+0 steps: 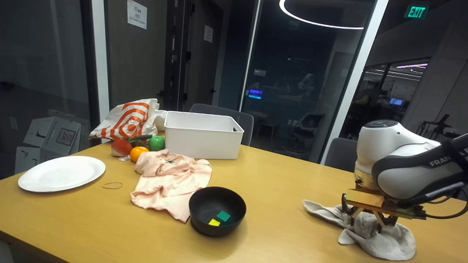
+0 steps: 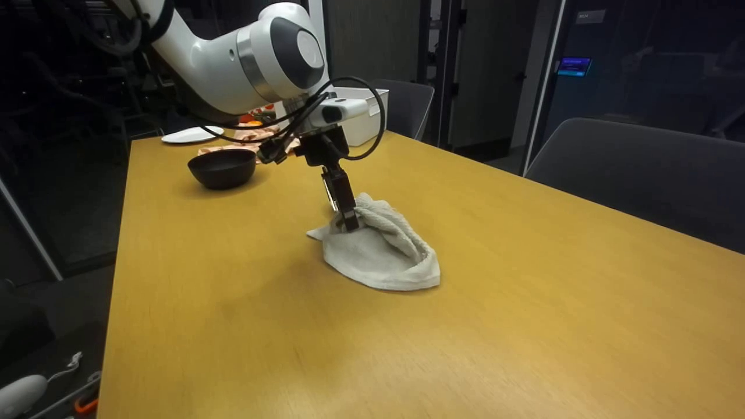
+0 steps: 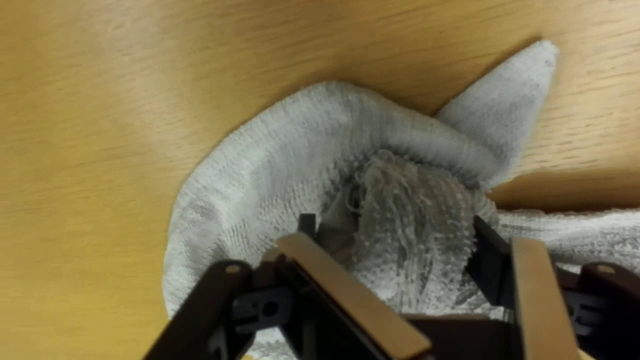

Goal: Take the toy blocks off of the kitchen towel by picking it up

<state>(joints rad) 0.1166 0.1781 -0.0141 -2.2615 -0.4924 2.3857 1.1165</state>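
The kitchen towel is a light grey cloth lying crumpled on the table, in both exterior views and the wrist view. My gripper points down with its fingertips at the towel, also in an exterior view. In the wrist view the gripper is open, its fingers spread around a raised, bunched fold. The right finger is against or very near the fold; a dark gap shows by the left one. A green block and a yellow block lie in the black bowl. No block shows on the towel.
A pink cloth lies beside the bowl. A white bin, a bag, toy fruit and a white plate stand farther along the table. Chairs line one table edge.
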